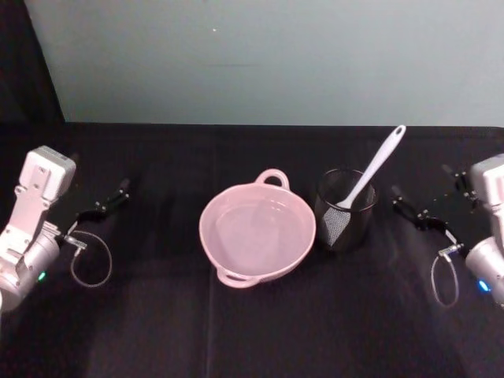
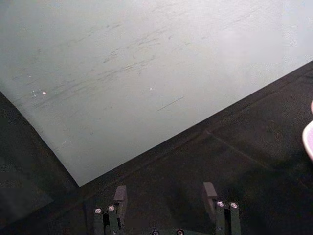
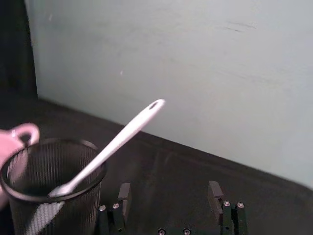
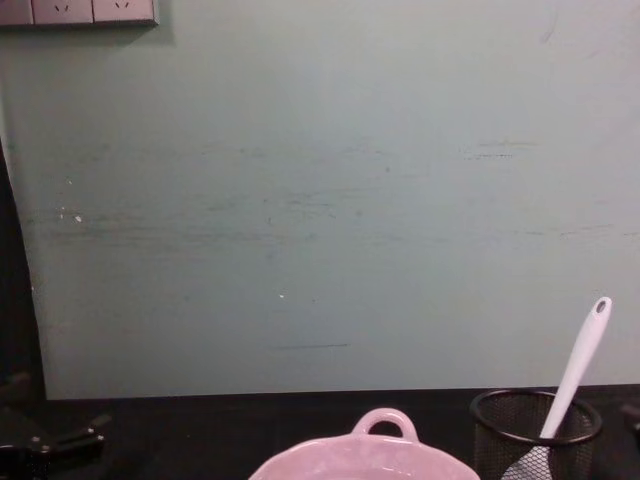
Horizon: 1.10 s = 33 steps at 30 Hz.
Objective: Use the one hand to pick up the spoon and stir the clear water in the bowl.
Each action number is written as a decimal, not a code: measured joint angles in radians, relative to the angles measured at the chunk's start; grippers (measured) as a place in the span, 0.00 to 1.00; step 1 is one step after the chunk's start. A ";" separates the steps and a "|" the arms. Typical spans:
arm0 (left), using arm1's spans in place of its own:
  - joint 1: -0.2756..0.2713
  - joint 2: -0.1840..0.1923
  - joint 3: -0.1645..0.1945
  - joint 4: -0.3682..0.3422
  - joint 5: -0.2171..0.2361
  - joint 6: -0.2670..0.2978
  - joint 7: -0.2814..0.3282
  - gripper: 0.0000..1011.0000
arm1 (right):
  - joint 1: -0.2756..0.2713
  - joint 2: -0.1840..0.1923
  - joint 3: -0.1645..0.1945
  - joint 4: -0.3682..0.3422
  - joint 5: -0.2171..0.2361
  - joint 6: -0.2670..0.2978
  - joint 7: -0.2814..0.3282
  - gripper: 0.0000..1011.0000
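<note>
The right tool [image 3: 169, 192] hovers over the black bench [image 1: 236, 339] with its two fingers spread apart, gripping nothing. Just off its inner side stands a black wire-mesh cup [image 1: 349, 232]. In the cup is the white spoon [image 1: 370, 177] — blade down against the mesh, thin handle leaning up past the rim and tilting back toward this tool's side, the hole at its end free in the air. Tool and spoon are near but apart. Beyond the cup from the right tool sits the pale pink bowl [image 1: 203, 230], right beside the cup; whether they touch I cannot tell. A shallow pool of clear water [image 1: 256, 228] lies in it. The left tool [image 2: 165, 195] hangs on the bowl's far side — also open-fingered and empty, well apart from the bowl.
</note>
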 joint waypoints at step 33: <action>0.000 0.000 0.000 0.000 0.000 0.000 0.000 1.00 | 0.126 -0.246 0.152 0.269 0.627 0.088 0.517 0.99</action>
